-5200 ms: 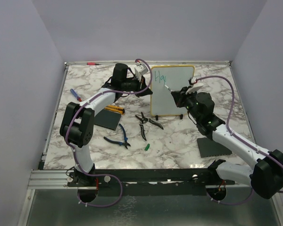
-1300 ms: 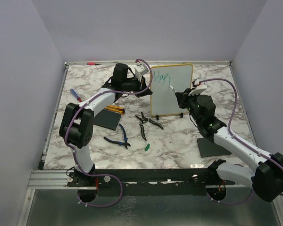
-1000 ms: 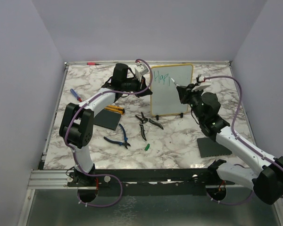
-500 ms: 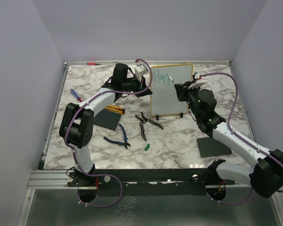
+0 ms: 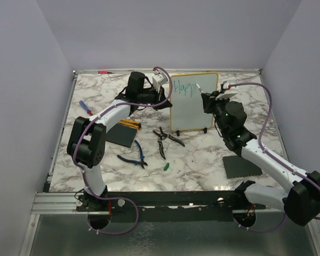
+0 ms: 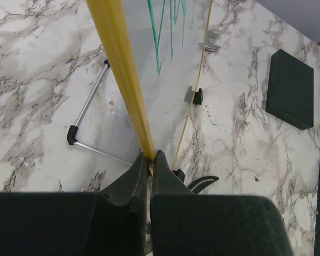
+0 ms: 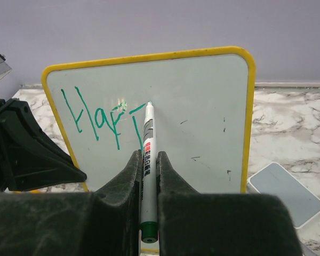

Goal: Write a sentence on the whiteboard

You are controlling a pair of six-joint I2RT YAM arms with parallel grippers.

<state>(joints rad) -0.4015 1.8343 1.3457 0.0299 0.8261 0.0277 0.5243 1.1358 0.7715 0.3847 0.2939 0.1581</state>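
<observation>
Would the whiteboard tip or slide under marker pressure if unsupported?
Probably tippy: the whiteboard stands upright on small black feet. It looks thin and light, so marker pressure could slide it; likely why the left pincer clamps its yellow rim.

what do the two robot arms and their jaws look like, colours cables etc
Both the left arm and the right arm have slim white links between bulky black joint housings. A thin purple cable loops loosely along each. The jaws are matte black wedges tapering to narrow tips. No readable markings show.
</observation>
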